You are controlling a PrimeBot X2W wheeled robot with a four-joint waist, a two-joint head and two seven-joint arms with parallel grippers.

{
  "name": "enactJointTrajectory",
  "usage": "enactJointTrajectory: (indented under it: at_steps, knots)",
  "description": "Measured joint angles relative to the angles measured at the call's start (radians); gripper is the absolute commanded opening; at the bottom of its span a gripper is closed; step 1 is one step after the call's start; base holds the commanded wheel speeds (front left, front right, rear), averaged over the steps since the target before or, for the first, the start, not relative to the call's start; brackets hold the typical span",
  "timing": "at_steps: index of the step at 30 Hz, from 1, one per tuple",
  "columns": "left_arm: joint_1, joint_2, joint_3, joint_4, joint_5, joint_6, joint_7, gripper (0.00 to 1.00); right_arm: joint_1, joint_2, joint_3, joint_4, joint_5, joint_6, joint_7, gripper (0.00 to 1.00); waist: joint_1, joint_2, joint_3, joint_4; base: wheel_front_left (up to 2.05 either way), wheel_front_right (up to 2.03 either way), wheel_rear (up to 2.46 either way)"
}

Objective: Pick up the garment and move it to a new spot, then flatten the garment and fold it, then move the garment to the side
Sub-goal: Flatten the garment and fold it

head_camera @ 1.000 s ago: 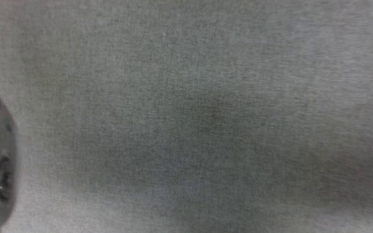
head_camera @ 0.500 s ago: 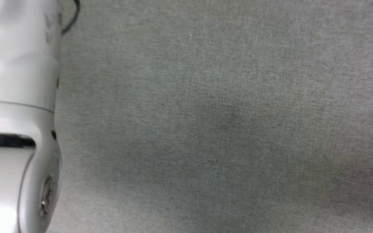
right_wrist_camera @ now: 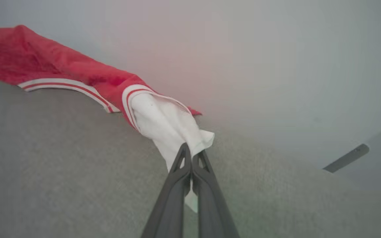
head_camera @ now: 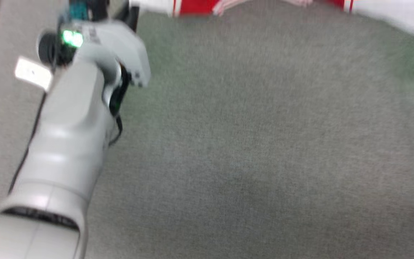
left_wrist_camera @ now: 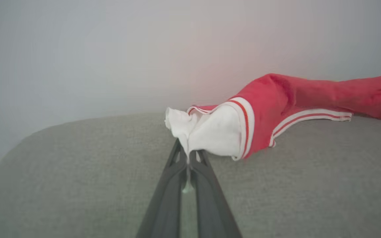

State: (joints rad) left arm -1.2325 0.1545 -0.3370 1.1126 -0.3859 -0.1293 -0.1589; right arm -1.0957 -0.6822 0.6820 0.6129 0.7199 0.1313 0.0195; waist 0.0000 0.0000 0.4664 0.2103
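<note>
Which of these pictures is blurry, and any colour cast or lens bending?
Head view: motion-smeared, the red soft-fabric T-shirt with white sleeves soft at the top edge. Left wrist view: sharp at the left hand, grey woven surface edge looks lens-bowed. Right wrist view: sharp too, pink cast on the pale wall.

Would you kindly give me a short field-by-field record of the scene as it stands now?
garment: red with white sleeves, held at both sleeves
surface: grey fabric, under the garment
left jaws: shut on one white sleeve
right jaws: shut on other sleeve
fold: not yet done
</note>
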Motion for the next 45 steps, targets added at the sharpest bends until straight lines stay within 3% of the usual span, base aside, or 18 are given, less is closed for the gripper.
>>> enactJointTrajectory:
  at_steps: [6, 10, 15, 23, 31, 34, 45]
  knots:
    - [0.224, 0.086, -0.131, -0.146, -0.135, -0.002, 0.024, 0.0, 0.2, -0.085, 0.025, -0.071, 0.145, 0.0, 0.052, 0.0, 0.0, 0.0, -0.137, -0.008, 0.0, 0.0, 0.0]
    - [0.376, 0.177, -0.207, -0.281, -0.213, -0.002, 0.071, 0.0, 0.324, -0.125, 0.02, -0.124, 0.218, 0.0, 0.084, 0.0, 0.0, 0.0, -0.223, -0.015, 0.0, 0.0, 0.0]
    - [0.557, 0.298, -0.223, -0.453, -0.284, -0.002, 0.112, 0.0, 0.484, -0.187, 0.014, -0.215, 0.291, 0.0, 0.141, 0.0, 0.0, 0.0, -0.316, -0.024, 0.0, 0.0, 0.0]
    - [0.879, 0.418, -0.2, -0.787, -0.345, 0.101, 0.173, 0.0, 0.743, -0.244, -0.038, -0.326, 0.361, 0.0, 0.182, 0.0, 0.0, 0.0, -0.421, -0.043, 0.0, 0.0, 0.0]
    - [1.15, 0.458, -0.167, -1.059, -0.407, 0.251, 0.191, 0.0, 0.978, -0.272, -0.132, -0.397, 0.408, 0.0, 0.229, 0.0, 0.0, 0.0, -0.446, -0.055, 0.0, 0.0, 0.0]
    - [1.212, 0.462, -0.16, -1.118, -0.416, 0.289, 0.183, 0.0, 1.048, -0.274, -0.177, -0.419, 0.411, 0.0, 0.246, 0.0, 0.0, 0.0, -0.438, -0.054, 0.0, 0.0, 0.0]
    - [1.265, 0.448, -0.171, -1.171, -0.417, 0.32, 0.167, 0.0, 1.175, -0.203, -0.329, -0.455, 0.325, 0.0, 0.314, 0.0, -0.0001, 0.0, -0.401, -0.038, 0.0, 0.0, 0.0]
